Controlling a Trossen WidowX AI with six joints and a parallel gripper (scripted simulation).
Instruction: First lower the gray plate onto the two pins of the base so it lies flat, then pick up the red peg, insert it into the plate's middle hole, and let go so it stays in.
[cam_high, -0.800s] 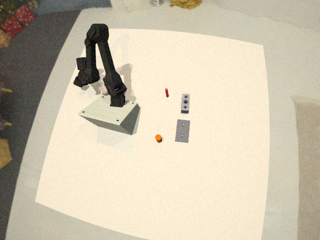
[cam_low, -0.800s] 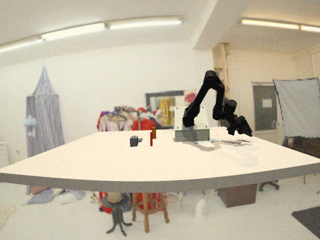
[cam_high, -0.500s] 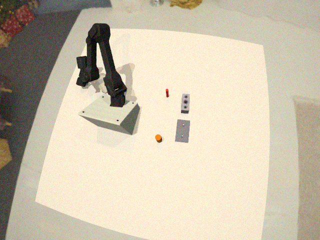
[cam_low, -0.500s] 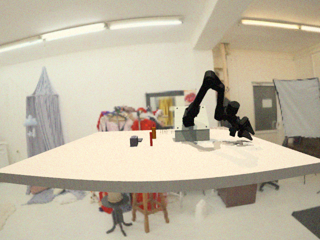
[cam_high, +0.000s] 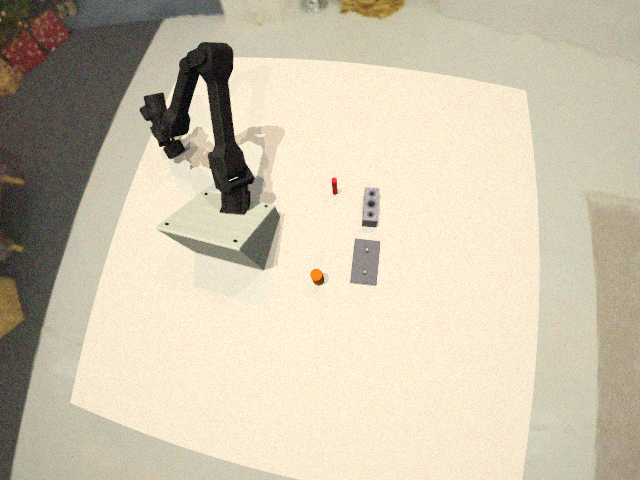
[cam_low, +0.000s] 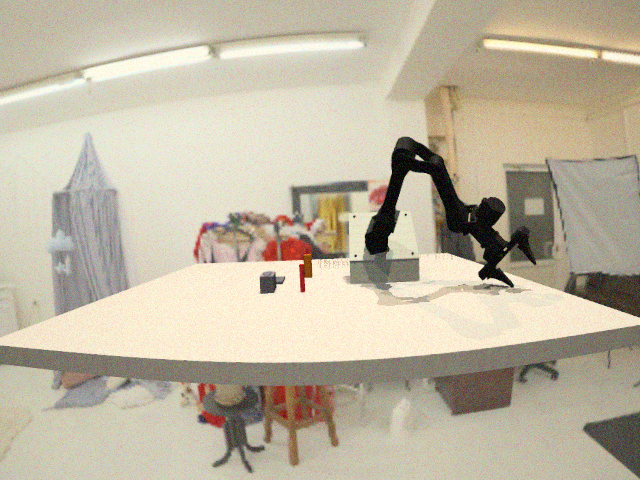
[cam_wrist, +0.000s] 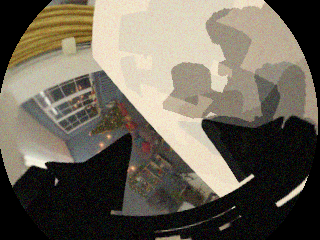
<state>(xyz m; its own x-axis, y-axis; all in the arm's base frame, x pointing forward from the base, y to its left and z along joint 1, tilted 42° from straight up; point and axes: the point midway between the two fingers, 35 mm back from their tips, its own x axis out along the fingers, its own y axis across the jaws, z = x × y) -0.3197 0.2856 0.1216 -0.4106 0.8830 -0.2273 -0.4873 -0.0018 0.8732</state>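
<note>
1. The black gripper (cam_high: 168, 148) (cam_low: 509, 268) (cam_wrist: 167, 130) stood wide open, holding nothing, well apart from the gray plate (cam_high: 371, 204) (cam_low: 267, 282).
2. The plate lay beyond the red peg (cam_high: 334, 186) (cam_low: 302, 277) from the gripper, its long side pointing roughly toward the two-pin base (cam_high: 358, 262) (cam_low: 280, 279).
3. No readable writing showed.

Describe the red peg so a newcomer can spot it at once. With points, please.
On the big pale table top (cam_high: 439, 335) (cam_low: 232, 330), find the small gray block with three holes (cam_high: 367, 222) (cam_low: 267, 282). In the top view, the red peg (cam_high: 334, 186) (cam_low: 302, 277) stands upright just left of that block. It is bright red and clearly thinner than the orange cylinder (cam_high: 316, 276) (cam_low: 308, 265), the other upright piece.
</note>
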